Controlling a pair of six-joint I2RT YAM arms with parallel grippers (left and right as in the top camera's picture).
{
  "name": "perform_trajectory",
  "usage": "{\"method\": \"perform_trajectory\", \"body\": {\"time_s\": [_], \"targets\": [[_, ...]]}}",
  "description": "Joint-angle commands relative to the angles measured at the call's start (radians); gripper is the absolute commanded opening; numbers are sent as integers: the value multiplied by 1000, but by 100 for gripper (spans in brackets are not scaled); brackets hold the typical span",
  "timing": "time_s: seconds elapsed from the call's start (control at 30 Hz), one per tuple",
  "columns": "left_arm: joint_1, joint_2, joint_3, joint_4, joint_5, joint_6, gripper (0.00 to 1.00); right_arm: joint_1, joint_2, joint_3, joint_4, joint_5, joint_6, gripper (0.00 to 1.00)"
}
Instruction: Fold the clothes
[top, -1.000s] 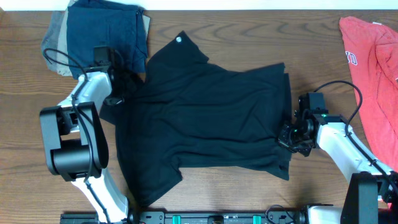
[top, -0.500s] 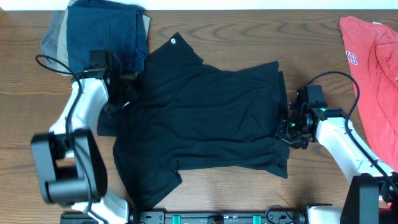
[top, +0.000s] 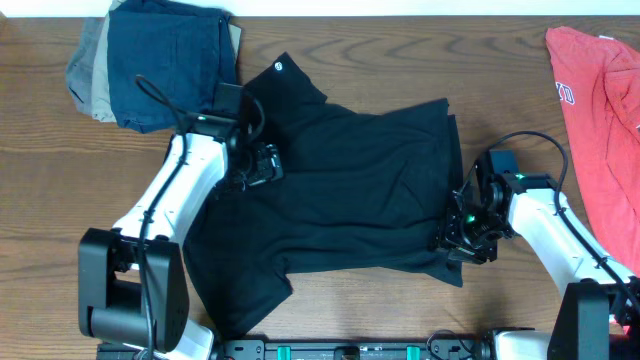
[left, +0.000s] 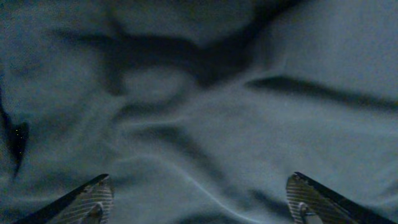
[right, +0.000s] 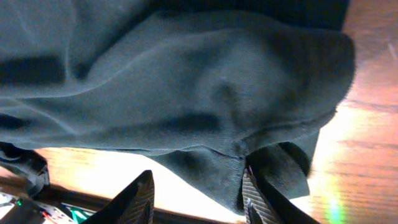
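While L claw (top: 262, 165) gapes over T-shirt (top: 350, 190), R claw (top: 458, 228) hovers at hem.

Overhead: left tool (top: 262, 166) sits black on the black shirt (top: 350, 190) — its jaws are not readable there. Left arm (top: 185, 185) covers part of the shirt under it. Logo (top: 281, 67) too small to read. Red shirt (top: 600, 110) cut by right edge. Stack (top: 165, 50): lower layers mostly covered.

Left wrist: shirt fills frame, dim and soft; only fingertips (left: 87, 200) show.

Right wrist: right tool (right: 196, 196) — finger bases cut off; shirt runs past top and left edges.
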Motion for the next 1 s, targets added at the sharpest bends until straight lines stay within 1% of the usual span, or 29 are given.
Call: {"method": "perform_trajectory", "body": {"time_s": [0.0, 0.17, 0.27, 0.37, 0.43, 0.6, 0.67, 0.77, 0.97], "targets": [[-17, 1, -13, -7, -40, 5, 92, 35, -6, -24, 6, 4, 4, 44], [-18, 1, -13, -24, -40, 5, 92, 63, -6, -55, 50, 89, 102, 43], [-18, 1, -13, -33, -40, 5, 92, 63, -6, -75, 87, 134, 143, 44], [-18, 1, -13, -38, -40, 5, 92, 62, -6, -80, 96, 225, 201, 44], [-18, 1, -13, -40, -40, 5, 93, 61, -6, -80, 109, 244, 217, 44], [-18, 1, -13, -40, -40, 5, 93, 61, -6, -80, 129, 184, 210, 35], [-18, 1, -13, -40, -40, 5, 93, 61, -6, -81, 127, 156, 188, 35], [-18, 1, -13, -39, -41, 5, 93, 74, -6, -83, 126, 112, 168, 36], [-18, 1, -13, -40, -40, 6, 93, 111, -6, -83, 127, 103, 169, 41]]}}
